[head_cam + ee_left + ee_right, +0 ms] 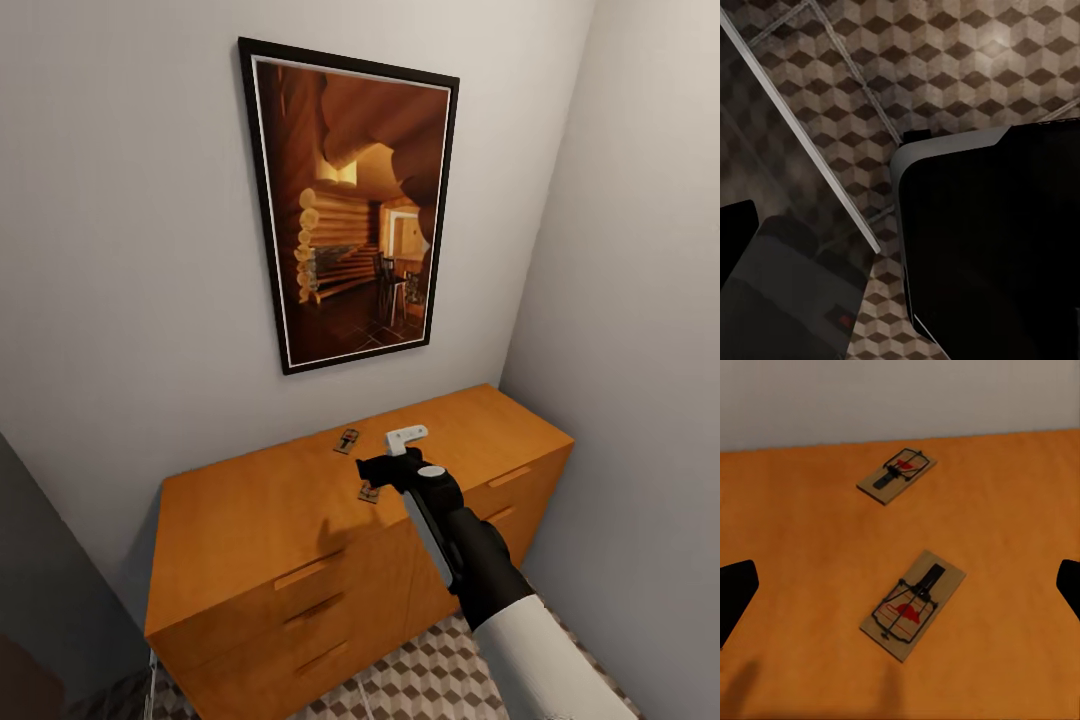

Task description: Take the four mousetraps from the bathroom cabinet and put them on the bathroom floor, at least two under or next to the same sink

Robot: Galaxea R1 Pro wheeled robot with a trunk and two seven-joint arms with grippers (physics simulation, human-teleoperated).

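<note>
Two mousetraps lie on the flat top of the orange-brown cabinet [250,510]. The nearer mousetrap [913,604] is a small wooden board with dark wire and a red mark, and it also shows in the head view [369,491]. The farther mousetrap [897,475] lies closer to the wall [347,440]. My right gripper [904,585] hovers open above the cabinet top, its dark fingertips [736,589] spread wide to either side of the nearer trap without touching it. In the head view the right gripper [392,462] hangs over that trap. The cube-patterned bathroom floor [945,67] lies below my left arm.
A framed picture [350,210] of a log interior hangs on the wall above the cabinet. A side wall [640,300] closes in at the cabinet's right end. Drawer fronts with bar handles [310,570] face me. The dark robot body [997,247] looms over the tiles.
</note>
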